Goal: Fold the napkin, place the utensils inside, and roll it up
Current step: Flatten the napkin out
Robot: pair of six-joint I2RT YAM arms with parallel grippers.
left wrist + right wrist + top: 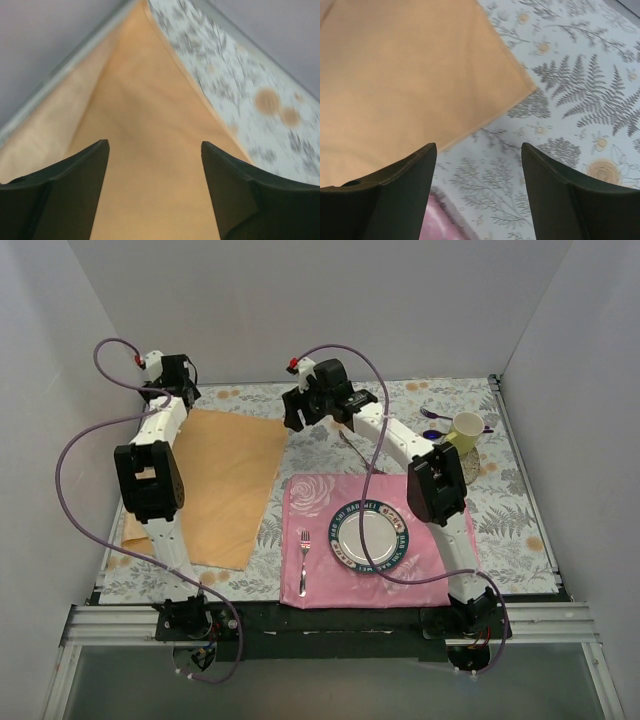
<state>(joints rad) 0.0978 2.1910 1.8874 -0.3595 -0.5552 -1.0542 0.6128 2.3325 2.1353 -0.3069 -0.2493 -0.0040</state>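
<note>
The peach-gold napkin [225,485] lies spread flat on the left of the table. My left gripper [188,395] hovers over its far left corner, open and empty; in the left wrist view the fingers [155,145] straddle the cloth [145,100]. My right gripper [297,415] is open and empty over the napkin's far right corner; the right wrist view [479,147] shows that corner [405,75] just beyond the fingertips. Dark copper utensils [355,452] lie on the tablecloth behind the pink mat, partly hidden under the right arm.
A pink rose placemat [320,585] at the front centre holds a plate [370,535] and a silver fork [304,560]; its corner also shows in the right wrist view [437,225]. A yellow mug [465,430] and purple spoons [432,415] stand back right. Walls enclose the table.
</note>
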